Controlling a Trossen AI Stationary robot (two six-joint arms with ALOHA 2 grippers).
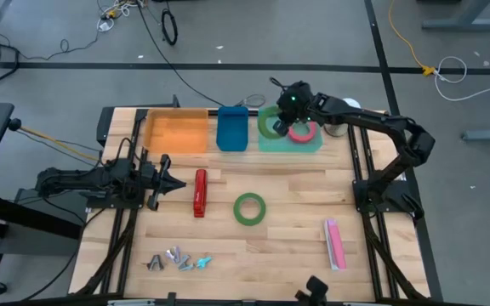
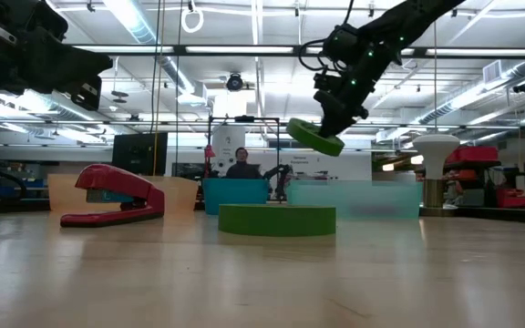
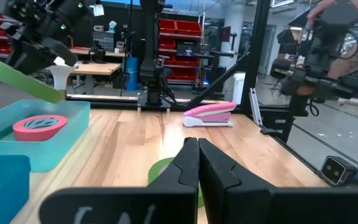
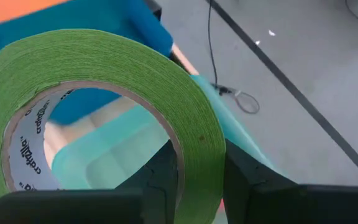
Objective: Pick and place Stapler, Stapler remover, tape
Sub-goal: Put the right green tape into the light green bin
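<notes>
A: What does the held tape [image 4: 104,81] look like?

B: A flat green ring with a wide open centre and a pale inner core with print on it. The right gripper [image 1: 289,104] has its fingers [image 4: 166,180] pinched on the ring's wall, one inside and one outside, holding it tilted in the air above the teal tray [image 1: 313,143].

A: And the trays?

B: The teal tray holds the pink tape [image 1: 303,132]. The blue tray [image 1: 232,129], just beside it, and the orange tray [image 1: 175,132], past the blue one, show nothing inside.

A: The rest?

B: Out on the table from the teal tray lies a second green tape [image 1: 249,208], flat. The red stapler [image 1: 200,193] is beside that; the pink stapler [image 1: 335,243] is toward the front edge. The left gripper [image 1: 173,183] is fully closed and empty, near the red stapler.
</notes>
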